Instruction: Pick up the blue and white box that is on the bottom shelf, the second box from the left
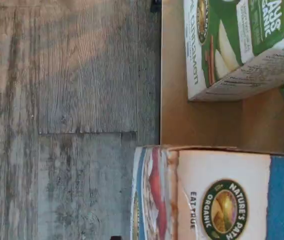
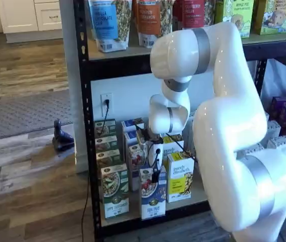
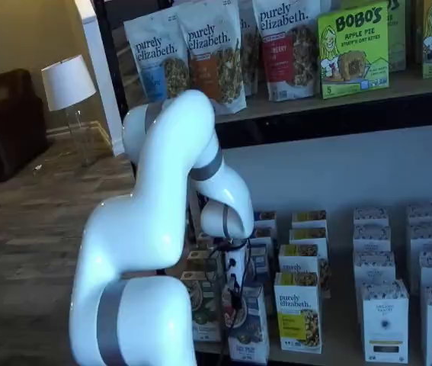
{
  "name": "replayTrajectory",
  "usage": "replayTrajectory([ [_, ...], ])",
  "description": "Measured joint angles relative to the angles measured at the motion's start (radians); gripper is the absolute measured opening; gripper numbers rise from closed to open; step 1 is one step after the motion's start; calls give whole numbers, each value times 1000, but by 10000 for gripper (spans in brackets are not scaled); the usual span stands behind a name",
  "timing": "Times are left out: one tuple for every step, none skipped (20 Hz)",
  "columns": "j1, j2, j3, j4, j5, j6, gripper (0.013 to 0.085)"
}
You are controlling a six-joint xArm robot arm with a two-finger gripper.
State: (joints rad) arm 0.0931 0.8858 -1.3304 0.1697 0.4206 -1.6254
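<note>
The blue and white box [image 2: 152, 200] stands upright at the front of the bottom shelf [image 2: 202, 195], between a green and white carton [image 2: 114, 196] and a yellow-fronted carton [image 2: 179, 176]. It also shows in a shelf view [image 3: 250, 329]. My gripper [image 2: 155, 176] hangs right over the box's top, and its black fingers reach down to the top edge. No gap between the fingers shows, and whether they grip the box is unclear. The gripper [image 3: 235, 286] shows the same from the other side. The wrist view shows the box's top and front [image 1: 222, 195] close below, on the beige deck [image 1: 182, 115].
More cartons stand in rows behind the front ones. White boxes [image 3: 385, 319] stand further right on the shelf. Bags [image 2: 107, 22] and boxes fill the shelf above. The green carton [image 1: 242, 45] is close beside the box. Wood floor [image 1: 71, 100] lies before the shelf edge.
</note>
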Motion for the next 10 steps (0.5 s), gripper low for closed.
replayTrajectory([
  [1,4,-3,-6,2,6,850],
  [1,6,-6,-10,4,11,850],
  [2,10,-11,-20,9,21,850],
  [4,15,-17,-29,14,30,850],
  [5,21,-23,-38,17,40,850],
  [7,28,-29,-48,19,51,850],
  [8,32,-33,-59,22,62,850],
  [9,35,-36,-66,24,69,850],
  [10,40,-39,-72,25,75,850],
  [11,45,-42,-77,25,81,850],
])
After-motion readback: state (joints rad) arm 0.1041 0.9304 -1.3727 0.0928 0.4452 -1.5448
